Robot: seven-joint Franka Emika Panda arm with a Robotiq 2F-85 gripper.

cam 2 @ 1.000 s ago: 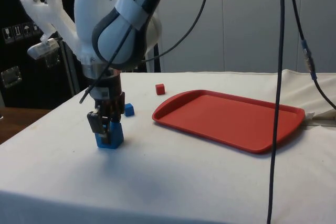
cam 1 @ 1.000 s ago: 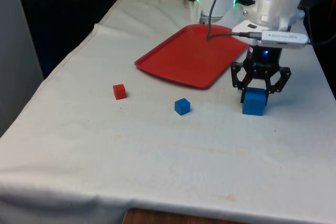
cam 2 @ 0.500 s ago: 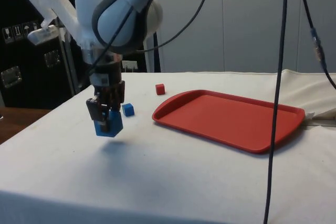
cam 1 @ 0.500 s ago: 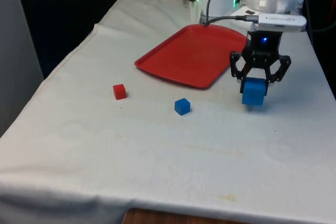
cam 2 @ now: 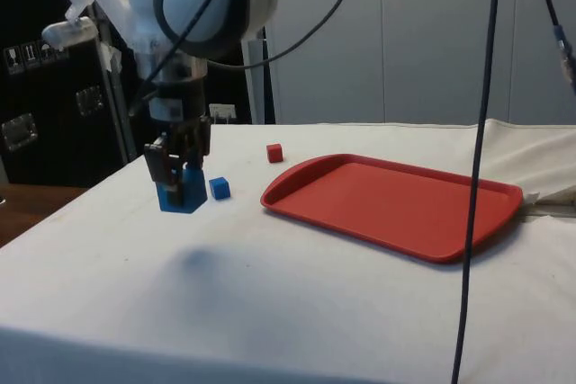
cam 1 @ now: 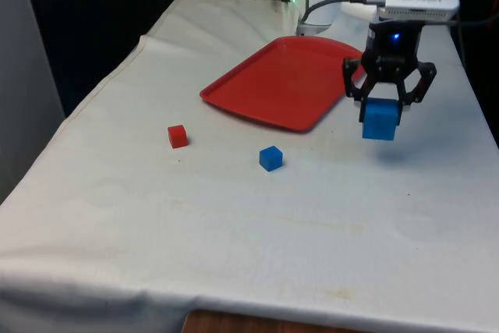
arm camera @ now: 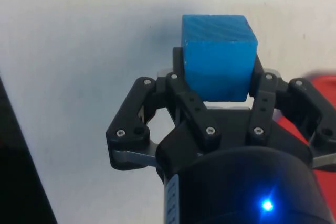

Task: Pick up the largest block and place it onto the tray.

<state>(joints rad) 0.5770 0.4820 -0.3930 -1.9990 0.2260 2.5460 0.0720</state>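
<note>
Between the claw's [cam 1: 389,104] two black fingers sits the large blue block [cam 1: 380,121], clamped on opposite faces and lifted clear of the white cloth [cam 1: 234,216], with its shadow on the cloth below. Beside the claw, toward the front view's left, lies the red tray [cam 1: 284,83], its near edge close by but not under the block. Farther out on that same side rests a small blue cube [cam 1: 270,157], and beyond it, well apart, a small red cube [cam 1: 178,136].
</note>
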